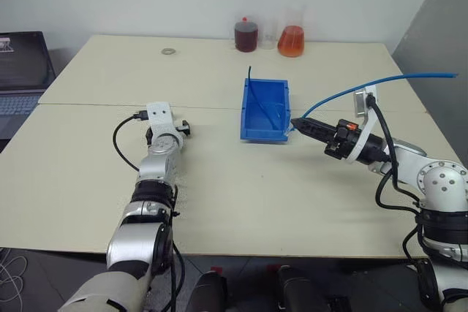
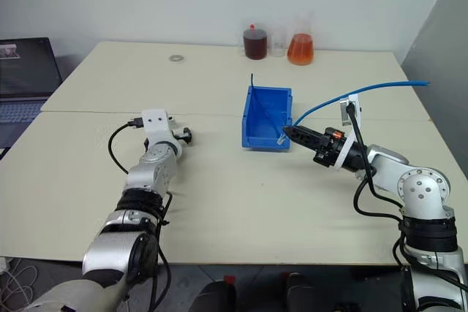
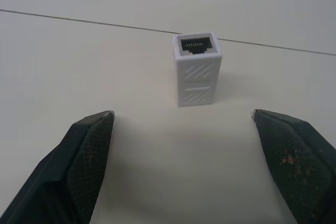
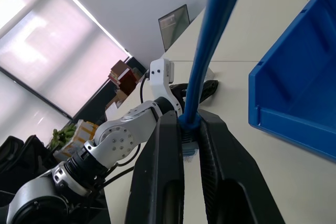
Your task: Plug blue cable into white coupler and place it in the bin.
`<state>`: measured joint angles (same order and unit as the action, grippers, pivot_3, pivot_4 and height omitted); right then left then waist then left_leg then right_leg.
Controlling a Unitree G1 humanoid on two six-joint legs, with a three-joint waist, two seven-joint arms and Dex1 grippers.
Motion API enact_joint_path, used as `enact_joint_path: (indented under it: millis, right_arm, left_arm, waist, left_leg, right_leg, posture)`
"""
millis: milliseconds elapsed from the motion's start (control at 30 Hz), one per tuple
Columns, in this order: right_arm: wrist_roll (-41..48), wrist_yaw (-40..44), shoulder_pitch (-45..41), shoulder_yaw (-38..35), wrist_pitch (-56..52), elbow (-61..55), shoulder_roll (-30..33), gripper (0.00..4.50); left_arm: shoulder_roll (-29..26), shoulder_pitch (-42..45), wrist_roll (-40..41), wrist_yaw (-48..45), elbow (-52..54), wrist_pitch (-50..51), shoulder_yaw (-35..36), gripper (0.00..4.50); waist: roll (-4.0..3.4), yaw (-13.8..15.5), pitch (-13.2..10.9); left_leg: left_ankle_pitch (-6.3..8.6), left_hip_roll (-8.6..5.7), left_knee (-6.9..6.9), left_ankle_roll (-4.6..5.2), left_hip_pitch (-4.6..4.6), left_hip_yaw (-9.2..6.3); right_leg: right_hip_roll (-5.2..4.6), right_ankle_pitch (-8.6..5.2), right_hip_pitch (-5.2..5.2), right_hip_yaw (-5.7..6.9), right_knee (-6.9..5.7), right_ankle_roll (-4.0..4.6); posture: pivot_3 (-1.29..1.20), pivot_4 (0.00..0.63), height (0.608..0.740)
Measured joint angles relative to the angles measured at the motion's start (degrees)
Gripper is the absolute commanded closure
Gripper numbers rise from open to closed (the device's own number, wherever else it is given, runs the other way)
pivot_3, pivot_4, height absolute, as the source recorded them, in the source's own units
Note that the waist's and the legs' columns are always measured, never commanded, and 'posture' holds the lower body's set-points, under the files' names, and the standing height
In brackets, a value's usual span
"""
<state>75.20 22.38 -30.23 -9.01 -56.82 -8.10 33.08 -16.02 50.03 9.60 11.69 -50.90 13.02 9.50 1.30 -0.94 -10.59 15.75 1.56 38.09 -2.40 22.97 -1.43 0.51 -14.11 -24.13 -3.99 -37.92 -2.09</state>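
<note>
You are lining your wide-open left hand [image 3: 181,124] up on the white coupler [image 3: 197,69] standing socket-up on the table [image 1: 292,202], so straddle it squarely before closing, while your right hand [image 4: 191,129] is pinching the blue cable [image 4: 210,40] beside the bin [image 1: 265,111].

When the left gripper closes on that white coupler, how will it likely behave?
The white coupler stands on end on the table, so a nudge may tip it. It looks small, hollow plastic: probably light. The open left gripper is lined up with it.

The white coupler [image 3: 197,69] stands upright on the table, dark port up; the blue cable [image 1: 351,89] arcs beside the bin [image 1: 265,111].
</note>
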Motion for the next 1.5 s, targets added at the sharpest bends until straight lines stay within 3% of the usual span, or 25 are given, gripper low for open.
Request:
enact_joint_path:
  millis: [267,400,800,1067,1200,1367,1500]
  right_arm:
    - [-0.3,-0.4,0.0,-1.1,-0.3,-0.1,-0.1,4.36]
    - [-0.5,-1.1,0.0,-1.1,-0.3,-0.1,-0.1,4.36]
    - [-0.4,-2.8,0.2,-3.4,-1.0,0.0,-0.5,4.36]
    - [-0.3,-3.5,0.1,-3.4,-1.3,0.5,-1.2,4.36]
    - [-0.6,-3.6,-0.7,-3.2,-1.4,-0.5,-0.7,4.36]
    - [-5.3,0.9,-1.9,-0.3,-1.3,-3.7,2.2,4.36]
    - [-10.7,6.6,-2.6,5.2,-0.6,-5.8,2.6,4.36]
  left_arm:
    - [-1.6,7.1,-1.7,-5.3,-15.6,-7.7,1.0,0.04]
    - [-1.8,7.7,-1.9,-7.3,-17.8,-9.8,1.2,0.74]
    - [-3.1,8.6,-3.7,-7.5,-20.1,-10.1,1.4,3.53]
    - [-4.0,8.5,-4.4,-10.3,-19.9,-9.6,1.0,3.71]
    - [-6.6,3.0,-5.4,-27.7,-9.5,-6.1,-4.6,3.71]
    - [-16.0,-18.3,1.5,-57.9,28.4,2.8,-13.1,3.71]
    - [-17.8,-23.9,6.9,-69.4,45.0,6.6,-17.1,3.71]
  waist:
    - [0.00,-0.3,0.0]
    - [0.00,-0.4,0.0]
    - [0.00,-0.7,0.0]
    - [0.00,-0.7,0.0]
    - [-0.01,-0.8,0.0]
    - [-0.05,-1.5,0.0]
    - [-0.05,-0.7,0.0]
  left_leg:
    - [0.00,0.00,-0.01,0.00,0.00,-0.01]
    - [0.00,0.00,-0.01,-0.01,0.00,-0.01]
    - [0.00,0.01,-0.01,-0.01,-0.01,-0.01]
    - [0.00,0.00,-0.01,-0.01,-0.01,-0.01]
    - [-0.01,0.02,-0.03,-0.02,-0.02,-0.01]
    - [-0.02,0.12,-0.11,-0.05,-0.04,0.01]
    - [-0.02,0.08,0.01,-0.02,-0.07,-0.07]
  right_leg:
    - [0.00,0.00,0.00,0.03,-0.02,0.00]
    - [-0.01,0.00,0.00,0.03,-0.03,0.00]
    - [-0.01,0.01,-0.02,0.03,-0.08,0.00]
    - [-0.01,0.01,-0.02,0.03,-0.10,0.00]
    - [-0.01,0.01,-0.03,0.04,-0.13,0.02]
    - [-0.04,-0.08,-0.12,-0.01,-0.19,0.19]
    - [-0.01,-0.09,0.01,0.08,-0.20,0.16]
  posture:
    - [0.00,0.150,0.740]
    - [0.00,0.150,0.740]
    - [0.00,0.150,0.740]
    - [0.00,0.150,0.740]
    - [0.00,0.150,0.740]
    - [0.00,0.150,0.740]
    - [0.00,0.150,0.740]
